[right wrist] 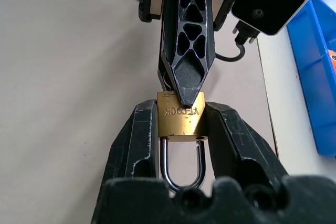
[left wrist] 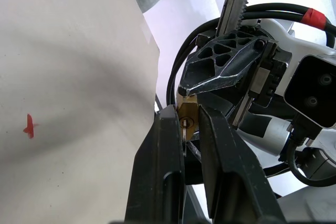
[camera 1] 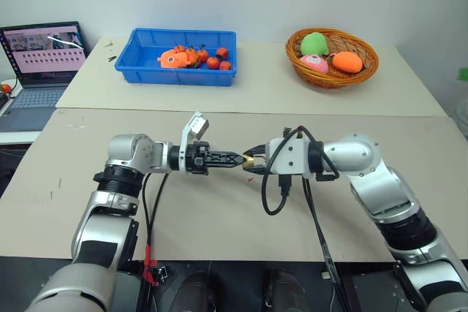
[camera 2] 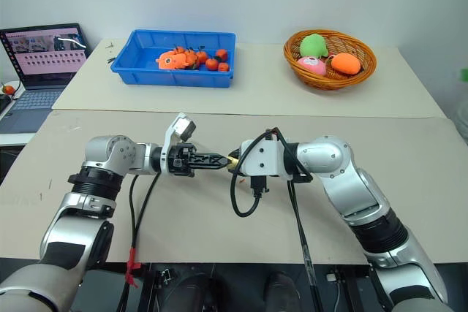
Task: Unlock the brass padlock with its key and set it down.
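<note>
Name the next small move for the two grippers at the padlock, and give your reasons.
Probably opening the right gripper to let go of the padlock. The right gripper clamps the small golden-brass padlock by its sides, silver U-shaped shackle popped out at one end, so unlocked. The left fingertips press against the keyhole face. The key itself I cannot make out.

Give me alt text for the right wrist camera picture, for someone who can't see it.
The right hand grips a small brass padlock by its sides between two black fingers, its silver shackle pointing back toward the camera. The left hand meets the padlock's far end, above a beige table, with a blue bin at the edge.
</note>
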### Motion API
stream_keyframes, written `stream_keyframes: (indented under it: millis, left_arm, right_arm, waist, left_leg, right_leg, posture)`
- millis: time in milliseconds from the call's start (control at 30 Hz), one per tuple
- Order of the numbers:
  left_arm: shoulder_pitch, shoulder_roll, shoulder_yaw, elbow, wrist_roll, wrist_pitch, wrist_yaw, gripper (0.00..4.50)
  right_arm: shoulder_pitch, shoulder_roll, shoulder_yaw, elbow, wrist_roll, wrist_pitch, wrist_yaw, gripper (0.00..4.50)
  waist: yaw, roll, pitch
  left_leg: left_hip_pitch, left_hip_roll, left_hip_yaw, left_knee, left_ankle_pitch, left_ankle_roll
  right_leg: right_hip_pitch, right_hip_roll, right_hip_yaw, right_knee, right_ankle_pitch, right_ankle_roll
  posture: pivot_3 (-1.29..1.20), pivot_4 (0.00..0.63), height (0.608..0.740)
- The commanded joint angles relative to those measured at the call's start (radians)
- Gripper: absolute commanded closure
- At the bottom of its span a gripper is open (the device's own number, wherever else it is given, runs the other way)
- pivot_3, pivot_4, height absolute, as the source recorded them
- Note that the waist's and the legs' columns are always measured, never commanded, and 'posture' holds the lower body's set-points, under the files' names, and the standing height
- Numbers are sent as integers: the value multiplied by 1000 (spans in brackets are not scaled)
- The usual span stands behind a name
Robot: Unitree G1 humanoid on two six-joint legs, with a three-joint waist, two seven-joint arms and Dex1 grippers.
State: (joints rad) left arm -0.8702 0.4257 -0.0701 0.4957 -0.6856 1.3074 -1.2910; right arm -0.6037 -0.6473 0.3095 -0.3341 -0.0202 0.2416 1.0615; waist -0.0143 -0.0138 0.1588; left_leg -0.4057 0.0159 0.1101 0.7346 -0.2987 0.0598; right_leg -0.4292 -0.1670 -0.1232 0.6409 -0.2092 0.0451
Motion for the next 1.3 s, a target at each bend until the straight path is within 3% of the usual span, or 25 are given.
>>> stream_keyframes:
  millis: [33,833,900,1100,1300]
  left_arm:
    - [-18,-7,15,-2,-14,-9,0,4495]
    - [-7,-16,18,-17,-16,-25,17,4495]
    - [-5,-16,17,-17,-16,-26,18,4495]
    - [-3,-13,18,-19,-19,-25,22,4495]
    - [4,-6,18,-25,-19,-25,21,4495]
  right_arm:
    - [-14,-5,-19,-36,4,-28,-10,3590]
    - [-4,-6,-28,-64,15,-3,-20,3590]
    - [-6,-2,-30,-67,21,2,-21,2570]
    - [-11,6,-28,-76,23,0,-37,638]
    - [7,-17,-41,-59,27,-27,-26,638]
  waist:
    - [0,0,0]
    - [0,0,0]
    - [0,0,0]
    - [1,0,0]
    - [1,0,0]
  left_leg:
    - [0,0,0,0,0,0]
    - [0,0,0,0,0,0]
    - [0,0,0,0,0,0]
    - [0,0,0,0,0,0]
    - [0,0,0,0,0,0]
  right_leg:
    - [0,0,0,0,0,0]
    - [0,0,0,0,0,0]
    - [0,0,0,0,0,0]
    - [0,0,0,0,0,0]
    - [0,0,0,0,0,0]
  posture:
    - [0,150,692]
    - [0,150,692]
    - [0,150,692]
    - [0,150,692]
    - [0,150,692]
